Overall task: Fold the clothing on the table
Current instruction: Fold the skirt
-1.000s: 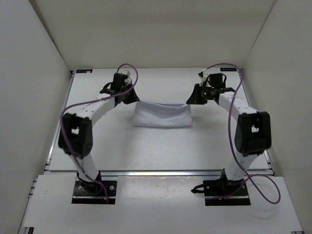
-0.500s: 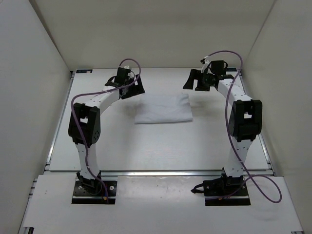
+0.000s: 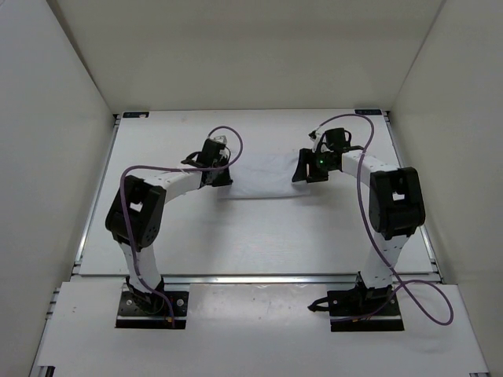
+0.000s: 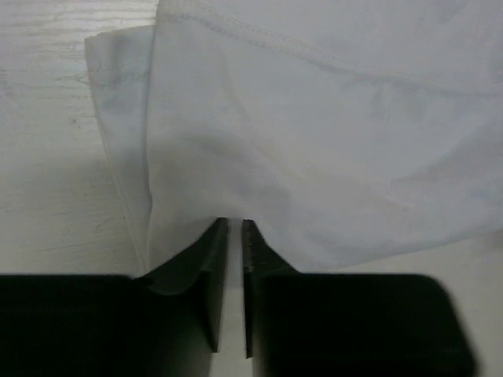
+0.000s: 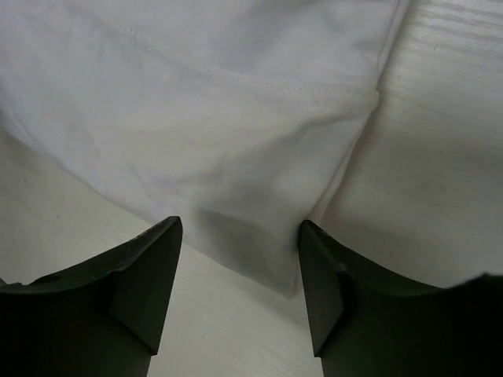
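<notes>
Lying flat toward twelve o'clock on the surface [image 3: 259, 236], one piece of clothing [image 3: 263, 179] sat between two claws. The left claw [image 4: 233, 228], at the cloth's nine o'clock end, was narrowed to a thin slit, closing on the hem. The right claw [image 5: 240, 226], at the three o'clock end, stood wide, with a corner of the fabric between its fingers. From above, both ends of the cloth were hidden under the wrists, and the fingertips were hard to make out.

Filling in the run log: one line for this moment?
clothing: flat on table | left gripper: nearly shut, closing on its edge | right gripper: open around its corner
</notes>
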Controlling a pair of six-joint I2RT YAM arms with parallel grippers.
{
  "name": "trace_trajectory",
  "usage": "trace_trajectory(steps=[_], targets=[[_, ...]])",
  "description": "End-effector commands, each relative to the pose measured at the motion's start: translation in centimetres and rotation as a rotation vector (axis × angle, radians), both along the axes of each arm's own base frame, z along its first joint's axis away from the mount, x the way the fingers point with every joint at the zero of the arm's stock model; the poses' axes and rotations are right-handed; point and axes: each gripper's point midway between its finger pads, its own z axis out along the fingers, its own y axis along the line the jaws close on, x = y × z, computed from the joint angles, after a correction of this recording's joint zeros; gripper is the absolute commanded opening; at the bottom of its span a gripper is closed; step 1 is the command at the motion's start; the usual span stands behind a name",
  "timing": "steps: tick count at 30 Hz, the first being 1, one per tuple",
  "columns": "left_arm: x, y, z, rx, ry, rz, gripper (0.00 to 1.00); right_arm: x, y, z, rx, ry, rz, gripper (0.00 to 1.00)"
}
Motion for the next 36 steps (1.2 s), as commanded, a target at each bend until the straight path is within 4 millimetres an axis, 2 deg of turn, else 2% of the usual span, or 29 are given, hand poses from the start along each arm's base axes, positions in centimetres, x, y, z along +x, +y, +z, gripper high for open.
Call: trace_trajectory(steps=[1, 2, 3, 4, 7, 11, 12, 18, 20, 21, 26, 27, 30, 32, 33, 34, 35, 36], targets=[[0.5, 0.0, -0.2, 0.025, -0.009, 0.005, 0.17, 1.3, 0.2, 0.2, -0.015, -0.046, -0.003, 0.55], [0.4, 0.1, -0.4, 0.033, 0.001, 0.008, 0.13, 1.3, 0.3, 0.2, -0.014, -0.053, 0.005, 0.53], [0.2, 0.3, -0.8, 0.033, 0.023, 0.013, 0.03, 1.2, 0.4, -0.1, -0.017, -0.043, 0.007, 0.50], [-0.2, 0.5, -1.3, 0.053, 0.036, 0.009, 0.00, 1.3, 0.2, -0.4, -0.017, -0.036, -0.002, 0.49], [-1.4, 0.8, -2.4, 0.068, 0.093, 0.004, 0.00, 0.5, 0.5, -1.9, -0.008, 0.015, 0.010, 0.36], [-3.3, 1.4, -3.7, 0.122, 0.152, -0.004, 0.00, -0.8, 0.3, -3.1, -0.012, 0.061, 0.015, 0.28], [-3.7, 1.3, -3.7, 0.135, 0.164, -0.014, 0.00, -1.0, 0.6, -3.0, -0.010, 0.056, 0.026, 0.25], [-6.8, 2.9, -4.6, 0.195, 0.270, -0.013, 0.00, -2.8, -1.3, -3.7, -0.039, 0.102, -0.019, 0.17], [-7.8, 3.3, -4.3, 0.192, 0.288, -0.020, 0.00, -3.5, -1.7, -2.9, -0.017, 0.102, -0.025, 0.17], [-8.4, 3.3, -3.9, 0.180, 0.299, -0.024, 0.00, -4.6, -1.7, -3.0, -0.015, 0.119, -0.022, 0.19], [-10.4, 3.6, -1.9, 0.194, 0.306, -0.055, 0.00, -7.2, -2.3, -2.4, -0.047, 0.138, -0.014, 0.25], [-10.4, 3.7, -1.4, 0.188, 0.301, -0.050, 0.00, -7.4, -2.2, -2.4, -0.053, 0.135, -0.011, 0.27], [-9.5, 3.5, 0.4, 0.128, 0.278, -0.057, 0.00, -6.9, -2.3, -1.1, -0.048, 0.116, -0.016, 0.42], [-7.3, 3.2, 2.8, 0.077, 0.207, -0.052, 0.15, -6.7, -2.4, -0.5, -0.049, 0.111, -0.019, 0.55], [-6.7, 3.2, 3.5, 0.069, 0.183, -0.046, 0.25, -5.9, -2.4, 0.2, -0.048, 0.089, -0.022, 0.57], [-6.0, 2.8, 4.0, 0.070, 0.149, -0.057, 0.31, -5.6, -2.6, 0.4, -0.054, 0.081, -0.026, 0.61], [-5.2, 2.6, 4.3, 0.066, 0.121, -0.056, 0.42, -5.6, -2.5, 0.6, -0.057, 0.080, -0.023, 0.64], [-4.7, 2.4, 3.8, 0.075, 0.118, -0.058, 0.45, -5.7, -2.9, 0.2, -0.068, 0.090, -0.034, 0.67]])
